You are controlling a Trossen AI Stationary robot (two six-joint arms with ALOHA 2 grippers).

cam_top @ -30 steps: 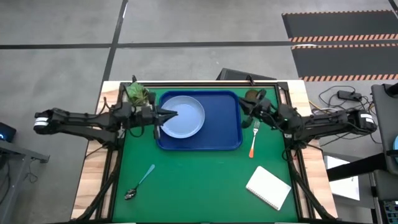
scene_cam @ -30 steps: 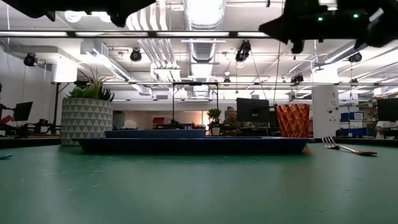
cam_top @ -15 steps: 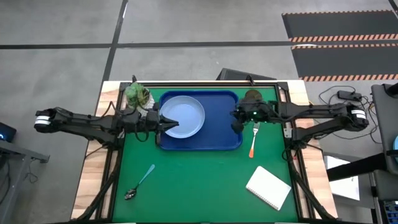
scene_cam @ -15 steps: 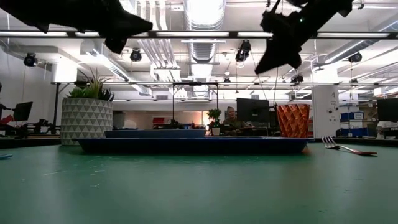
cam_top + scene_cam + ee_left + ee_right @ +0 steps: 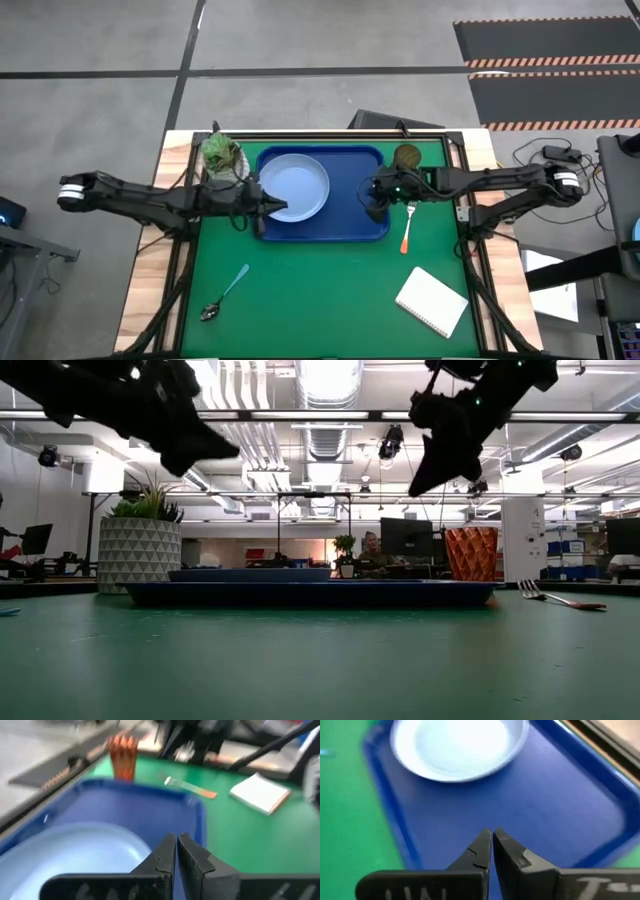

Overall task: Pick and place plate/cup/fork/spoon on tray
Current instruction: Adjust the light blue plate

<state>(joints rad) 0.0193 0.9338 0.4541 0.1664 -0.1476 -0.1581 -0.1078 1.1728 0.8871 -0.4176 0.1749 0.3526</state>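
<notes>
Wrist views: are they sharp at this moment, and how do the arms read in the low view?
Left wrist view: smeared; cup and fork soft. Right wrist view: plate and tray blurred. Low view: arms are dark silhouettes against bright ceiling lights.

Low view: plate (image 5: 248, 573) showed only as a thin edge above the tray (image 5: 310, 592) rim. Spoon (image 5: 5, 611) was cut off at the frame edge, just a sliver visible. Both arms ran out of the top. Left wrist view was smeared; cup (image 5: 122, 755) was an orange blur, and I couldn't make out the fork (image 5: 192, 788) tines.
</notes>
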